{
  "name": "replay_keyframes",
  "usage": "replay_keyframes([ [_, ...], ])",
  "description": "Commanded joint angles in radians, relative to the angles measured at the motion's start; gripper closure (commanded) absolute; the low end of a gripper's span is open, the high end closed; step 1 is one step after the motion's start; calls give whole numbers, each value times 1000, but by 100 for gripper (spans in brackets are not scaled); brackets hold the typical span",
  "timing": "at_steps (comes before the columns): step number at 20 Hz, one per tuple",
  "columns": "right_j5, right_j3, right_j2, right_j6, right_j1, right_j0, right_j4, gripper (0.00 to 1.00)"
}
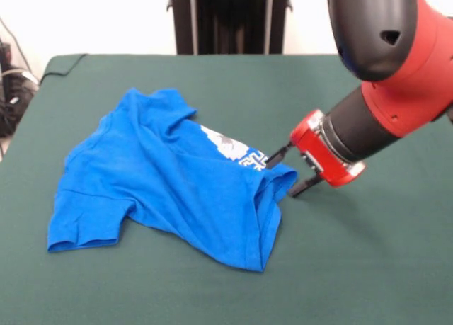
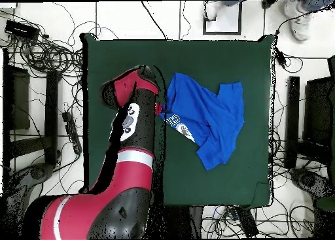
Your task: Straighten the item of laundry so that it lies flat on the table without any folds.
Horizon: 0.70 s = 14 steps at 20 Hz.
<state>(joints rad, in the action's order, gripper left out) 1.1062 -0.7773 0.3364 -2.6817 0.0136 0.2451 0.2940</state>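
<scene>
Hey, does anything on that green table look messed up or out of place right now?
Yes. The bright blue T-shirt lies rumpled on the dark green felt table, folded over itself so its white print is only partly visible. The red and black gripper is at its bunched edge, jaws apart.

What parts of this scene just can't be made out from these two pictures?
- Printed design on the bright blue short-sleeved T-shirt: both views, mostly covered by the shirt's own folded-over cloth.
- Black-fingered gripper on the red and black arm: overhead, the arm hides it.
- Dark green felt table: front view, near corners cut off by the edges.
</scene>
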Motion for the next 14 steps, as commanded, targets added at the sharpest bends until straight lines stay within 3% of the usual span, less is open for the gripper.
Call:
replay_keyframes([
  [1,-153,-19,48,-393,-128,24,36,0],
  [14,-132,-13,76,-362,-129,30,-28,0],
])
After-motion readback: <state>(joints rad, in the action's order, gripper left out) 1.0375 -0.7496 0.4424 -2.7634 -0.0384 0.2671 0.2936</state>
